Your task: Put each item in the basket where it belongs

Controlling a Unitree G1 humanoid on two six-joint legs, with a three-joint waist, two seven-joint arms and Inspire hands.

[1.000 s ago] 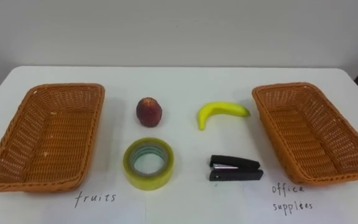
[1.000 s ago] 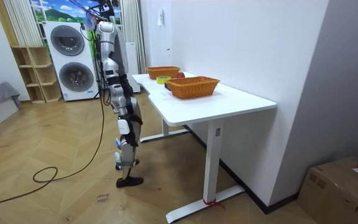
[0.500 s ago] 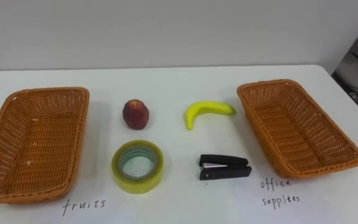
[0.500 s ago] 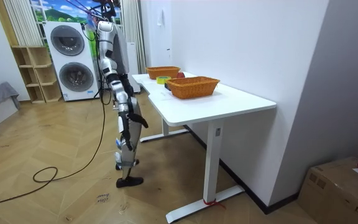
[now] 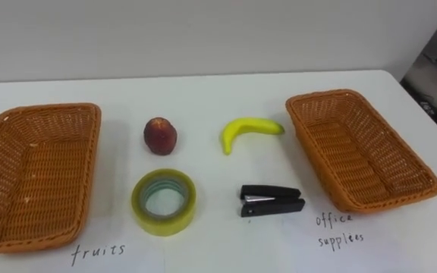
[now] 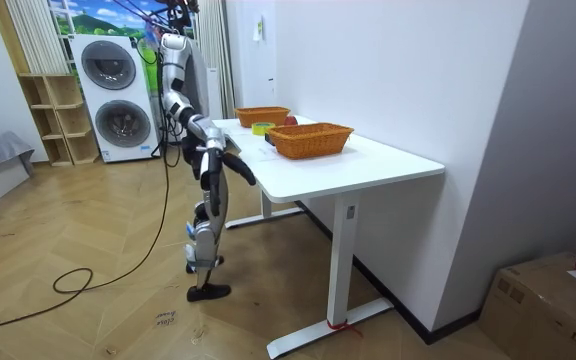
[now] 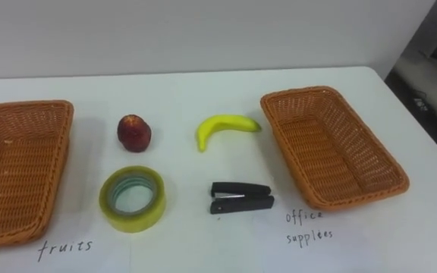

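Observation:
On the white table (image 5: 203, 91) a reddish peach (image 5: 160, 136) and a yellow banana (image 5: 247, 130) lie in the middle. In front of them are a yellow-green tape roll (image 5: 163, 224) and a black stapler (image 5: 271, 201). The wicker basket on the left (image 5: 48, 108), with a handwritten fruit label before it, holds nothing. Nothing lies in the wicker basket on the right (image 5: 332, 95) either; its label names office supplies. In the room view I stand at the table's long side, my right hand (image 6: 245, 174) raised forward near the table edge.
A bare wall rises behind the table. In the room view, stacked washing machines (image 6: 118, 95) and a wooden shelf (image 6: 56, 120) stand behind me, and a cardboard box (image 6: 548, 300) sits on the floor at the room view's right.
My right arm has swung up from my side toward the table edge. The eye view has shifted, so everything sits further left in the picture; the things have not moved.

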